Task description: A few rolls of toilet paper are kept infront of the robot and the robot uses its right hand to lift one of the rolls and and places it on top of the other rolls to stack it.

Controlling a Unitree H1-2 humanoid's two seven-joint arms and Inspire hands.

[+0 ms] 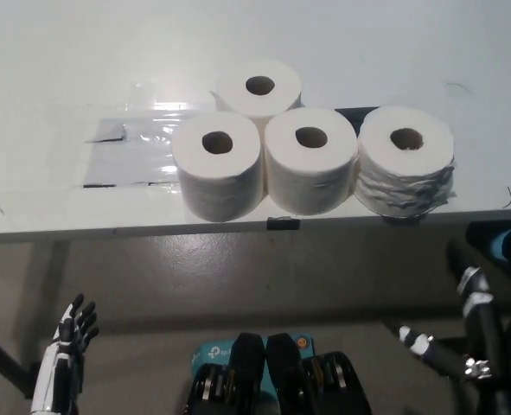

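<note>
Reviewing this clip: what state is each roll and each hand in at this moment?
Back roll: upright on the table, behind the front row, unstacked.
Front left roll: upright, near the table edge.
Front middle roll: upright, between its neighbours.
Front right roll: upright, outer wraps ragged.
Left hand: low, below the table edge, open, empty.
Right hand: low at the right, open, empty.

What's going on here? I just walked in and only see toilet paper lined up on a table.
Nothing is being handled yet. Four white toilet paper rolls stand upright near the front edge of the white table: a left roll, a middle roll and a right roll in a row, with a rear roll behind them. None is stacked. The robot's black right hand is below the table edge at the lower right, fingers spread, holding nothing. The white left hand rests open at the lower left.
</note>
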